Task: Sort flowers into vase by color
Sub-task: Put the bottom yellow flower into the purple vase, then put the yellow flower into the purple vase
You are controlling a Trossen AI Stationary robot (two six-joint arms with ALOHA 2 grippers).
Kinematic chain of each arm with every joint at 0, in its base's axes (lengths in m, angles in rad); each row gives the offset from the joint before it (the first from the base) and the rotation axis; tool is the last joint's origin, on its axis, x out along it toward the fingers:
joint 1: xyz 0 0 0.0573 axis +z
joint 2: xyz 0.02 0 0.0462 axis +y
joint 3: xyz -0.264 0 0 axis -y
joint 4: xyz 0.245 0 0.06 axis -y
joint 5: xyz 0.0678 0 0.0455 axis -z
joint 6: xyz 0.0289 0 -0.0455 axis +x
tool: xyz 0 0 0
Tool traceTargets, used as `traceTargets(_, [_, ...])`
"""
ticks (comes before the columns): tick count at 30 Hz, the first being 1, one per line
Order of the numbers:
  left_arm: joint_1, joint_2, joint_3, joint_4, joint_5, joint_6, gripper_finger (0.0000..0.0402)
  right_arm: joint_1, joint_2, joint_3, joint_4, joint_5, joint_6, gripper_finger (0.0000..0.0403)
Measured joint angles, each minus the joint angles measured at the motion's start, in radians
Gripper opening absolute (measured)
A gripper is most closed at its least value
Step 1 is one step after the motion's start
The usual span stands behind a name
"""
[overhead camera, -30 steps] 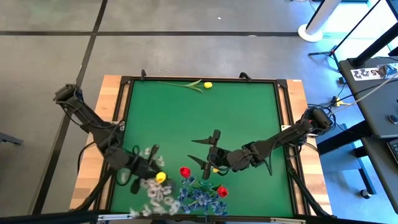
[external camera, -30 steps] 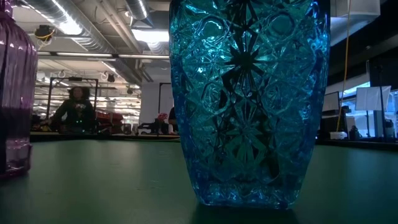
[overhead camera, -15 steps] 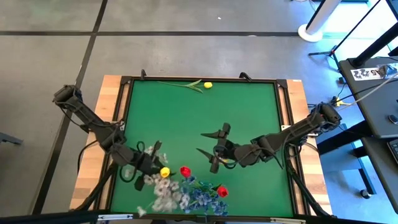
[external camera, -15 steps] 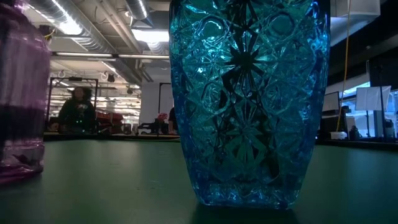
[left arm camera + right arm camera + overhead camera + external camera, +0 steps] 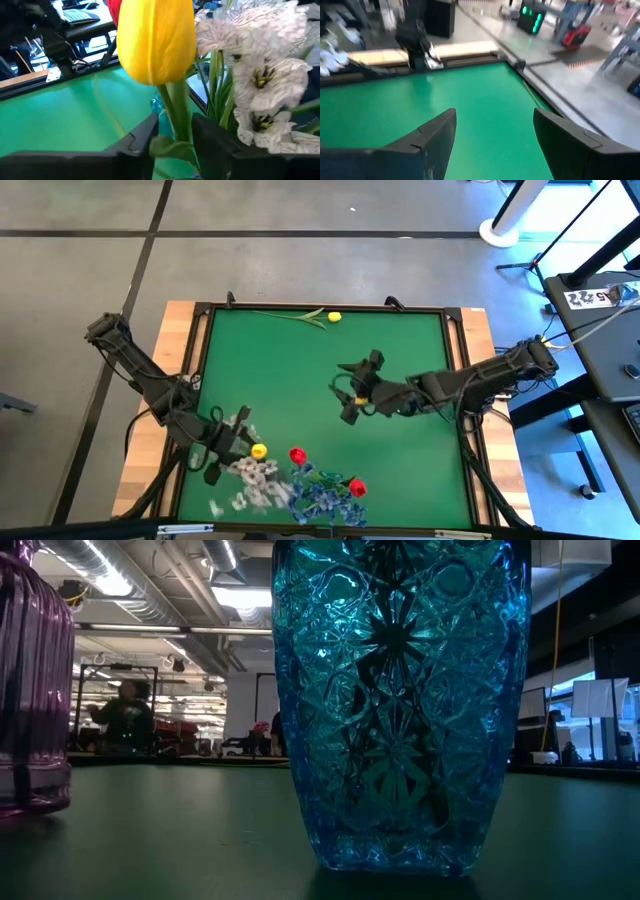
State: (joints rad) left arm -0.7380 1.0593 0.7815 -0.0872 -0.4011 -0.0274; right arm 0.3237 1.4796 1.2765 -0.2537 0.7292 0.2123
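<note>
High view: left gripper [image 5: 222,448] sits at the flowers [image 5: 285,485] by the near edge, yellow tulip [image 5: 259,451] just beside it. Right gripper [image 5: 357,392] is mid-table, jaws wide, empty.

Left wrist view: tulip stem [image 5: 176,117] stands upright btw. the fingers [image 5: 137,140]; jaws narrow, grip cannot tell.

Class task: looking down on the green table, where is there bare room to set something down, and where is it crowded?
Bare green mat spans the middle and left, between the lone yellow tulip at the far edge and the flower cluster. The near right corner is bare too. Crowded: the near edge, where white sprays, blue bunch and red tulips bunch beside the left tool. The right tool hangs right of centre.
</note>
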Motion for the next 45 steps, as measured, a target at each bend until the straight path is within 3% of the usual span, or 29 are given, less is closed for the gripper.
traceTargets(6, [0.0,-0.055,0.007,-0.012,0.052,-0.05,0.0153,-0.061,0.0,0.0,-0.037,-0.114,0.044,0.0264])
traceTargets(13, [0.0,-0.085,0.007,0.048,0.142,-0.058,0.017,-0.063,-0.005,0.0,-0.054,-0.11,0.042,0.0264])
traceTargets(20, [0.0,-0.151,0.007,0.145,0.126,0.019,0.0166,-0.087,-0.005,-0.001,-0.117,-0.094,0.065,0.0264])
traceTargets(24, [0.0,-0.209,0.007,0.193,0.005,0.073,0.0165,-0.119,-0.005,-0.001,-0.164,-0.08,0.065,0.0264])
traceTargets(27, [0.002,-0.251,0.007,0.218,-0.09,0.121,0.0165,-0.194,-0.005,-0.021,-0.194,-0.07,0.081,0.0264])
traceTargets(32, [0.05,-0.298,-0.013,0.216,-0.186,0.138,0.0165,-0.374,-0.005,-0.207,-0.033,-0.162,0.087,0.0264])
traceTargets(39, [0.104,-0.322,-0.071,0.19,-0.19,0.064,0.0165,-0.619,-0.003,-0.503,0.339,-0.282,0.002,0.0264])
traceTargets(45, [0.105,-0.322,-0.112,0.191,-0.187,0.048,0.0165,-0.822,0.065,-0.51,0.363,-0.484,-0.117,0.0264])
